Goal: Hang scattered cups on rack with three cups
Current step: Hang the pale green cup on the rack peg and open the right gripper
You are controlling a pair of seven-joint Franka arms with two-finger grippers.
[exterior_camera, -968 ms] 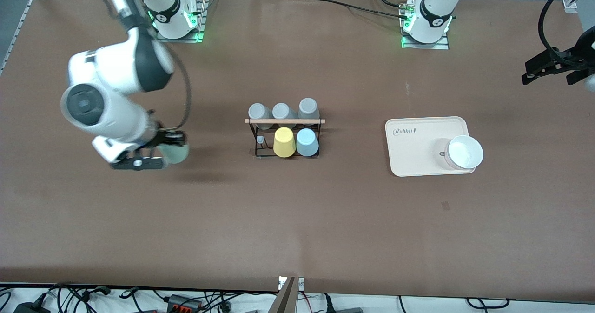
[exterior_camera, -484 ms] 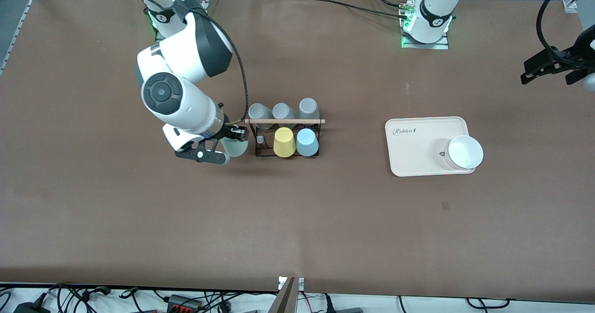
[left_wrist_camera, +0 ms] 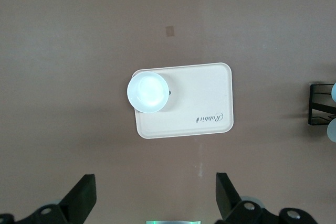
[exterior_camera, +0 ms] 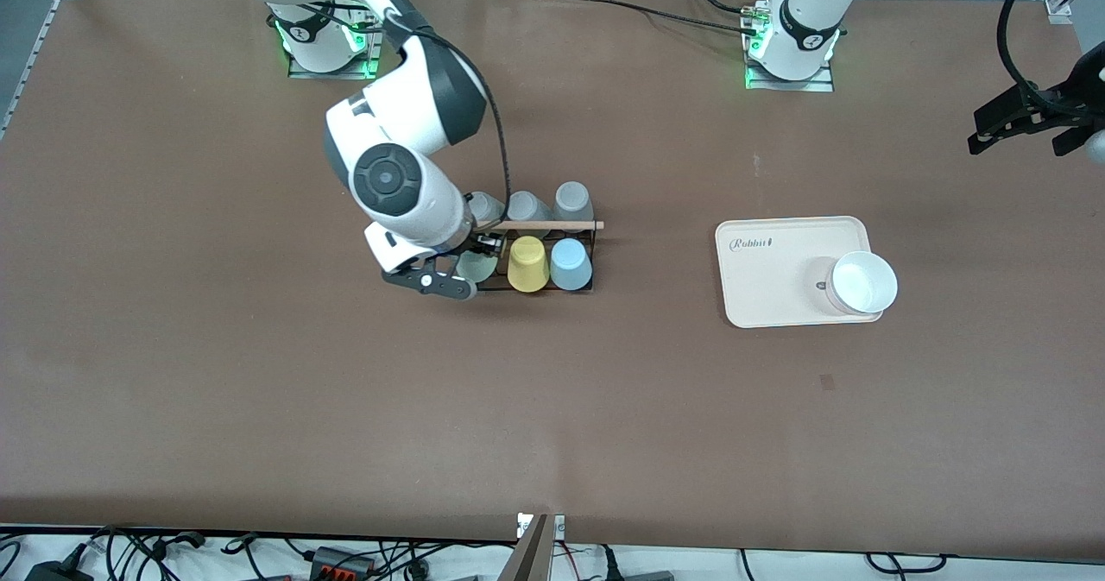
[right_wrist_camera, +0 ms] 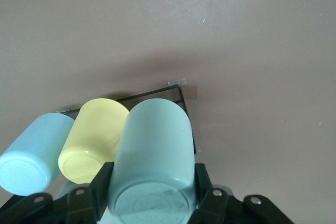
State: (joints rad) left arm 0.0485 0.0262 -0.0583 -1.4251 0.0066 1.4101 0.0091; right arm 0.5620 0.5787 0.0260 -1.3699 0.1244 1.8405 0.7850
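My right gripper (exterior_camera: pixel 470 272) is shut on the pale mint green cup (exterior_camera: pixel 476 265), held at the end of the rack (exterior_camera: pixel 565 224) toward the right arm. In the right wrist view the mint cup (right_wrist_camera: pixel 152 161) sits between my black fingers (right_wrist_camera: pixel 100 184), beside the yellow cup (right_wrist_camera: pixel 94 140) and the light blue cup (right_wrist_camera: pixel 31 153). The light blue cup (exterior_camera: pixel 570 263) and yellow cup (exterior_camera: pixel 527 263) hang in the rack's row nearer the front camera. Three grey cups (exterior_camera: pixel 572 199) fill the farther row. My left gripper (exterior_camera: pixel 1023 123) waits open over the table's edge at the left arm's end.
A beige tray (exterior_camera: pixel 777 262) lies toward the left arm's end of the table, with a white cup (exterior_camera: pixel 863 282) on its corner. The left wrist view looks down on the tray (left_wrist_camera: pixel 199 103) and cup (left_wrist_camera: pixel 148 92). Brown tabletop surrounds the rack.
My right arm has swung from the right arm's end of the table across to the rack, carrying the mint cup. The left arm has not moved.
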